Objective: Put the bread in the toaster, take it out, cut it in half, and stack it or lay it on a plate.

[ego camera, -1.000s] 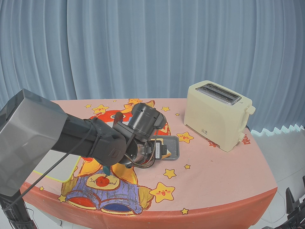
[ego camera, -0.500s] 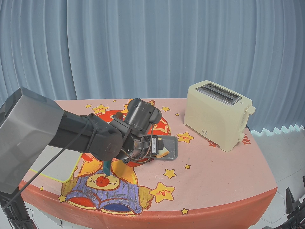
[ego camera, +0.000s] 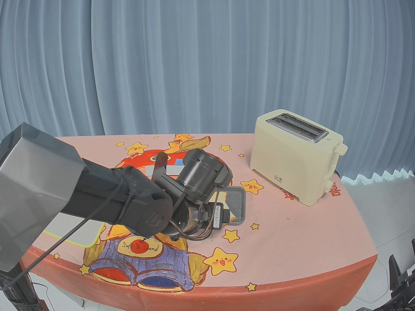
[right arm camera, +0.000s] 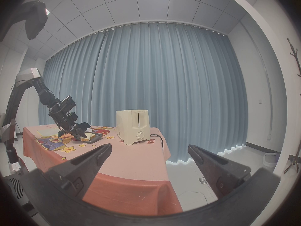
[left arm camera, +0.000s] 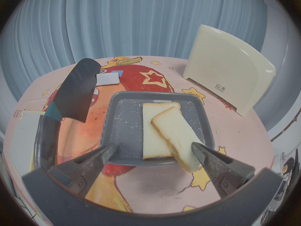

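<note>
My left end effector (left arm camera: 152,148) is spread wide over the tray (left arm camera: 125,123) — the top bread slice (left arm camera: 177,135) hangs over its rim. If I close off-center, I reckon one finger shoves it onto the desk (left arm camera: 150,185) instead of gripping it.

The toaster (ego camera: 294,160) is cream, the bread slices (left arm camera: 177,135) white with tan crusts, the tray (left arm camera: 125,126) dark grey. The tablecloth (ego camera: 302,238) is salmon pink, printed with yellow stars and a red-and-purple cartoon; the curtain (ego camera: 216,52) is pleated blue-grey
</note>
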